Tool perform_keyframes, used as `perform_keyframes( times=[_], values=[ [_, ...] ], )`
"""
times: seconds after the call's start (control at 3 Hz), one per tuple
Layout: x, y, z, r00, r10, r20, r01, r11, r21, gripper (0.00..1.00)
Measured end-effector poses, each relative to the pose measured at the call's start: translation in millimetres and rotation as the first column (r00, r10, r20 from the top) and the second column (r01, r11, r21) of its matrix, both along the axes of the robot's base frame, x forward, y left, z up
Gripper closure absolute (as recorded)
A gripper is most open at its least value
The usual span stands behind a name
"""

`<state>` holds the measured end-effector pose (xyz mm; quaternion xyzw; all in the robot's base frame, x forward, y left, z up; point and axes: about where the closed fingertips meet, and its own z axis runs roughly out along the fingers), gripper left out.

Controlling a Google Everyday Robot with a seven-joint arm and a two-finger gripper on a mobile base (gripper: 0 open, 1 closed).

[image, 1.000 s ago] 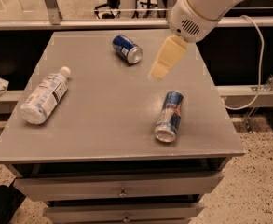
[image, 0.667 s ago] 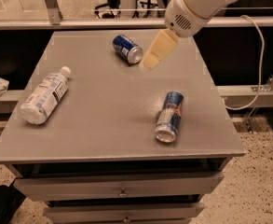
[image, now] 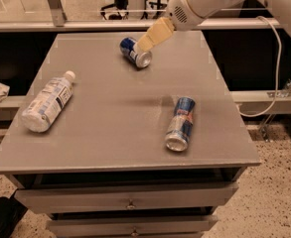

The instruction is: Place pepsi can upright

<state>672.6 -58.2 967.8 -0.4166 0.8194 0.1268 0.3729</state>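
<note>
Now poised with gripper [image: 147, 40] high up in front of the toppled pepsi can [image: 133, 51], long axis crosswise; cannot tell whether wide or closed.

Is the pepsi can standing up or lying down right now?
Lying down: the pepsi can rests on its side, silver end showing, with the pincer high up in front of it.

grey table [image: 110, 133] with drawers [image: 85, 198] | speckled floor [image: 279, 202] | white cable [image: 279, 53] right | pale rail [image: 85, 25] behind
</note>
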Motion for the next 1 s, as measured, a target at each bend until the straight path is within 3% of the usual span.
perform_keyframes(
  times=[0.33, 0.67, 1.0],
  values=[
    [34.6, 11.6, -4.8, 0.9972, -0.074, -0.012, 0.075, 0.995, 0.071, 0.00],
    [66.9, 28.7, -22.5, 0.9892, -0.134, -0.059, 0.139, 0.986, 0.094, 0.00],
    [94.7, 43.6, -38.9, 0.9819, -0.164, -0.094, 0.172, 0.982, 0.073, 0.00]
  ],
)
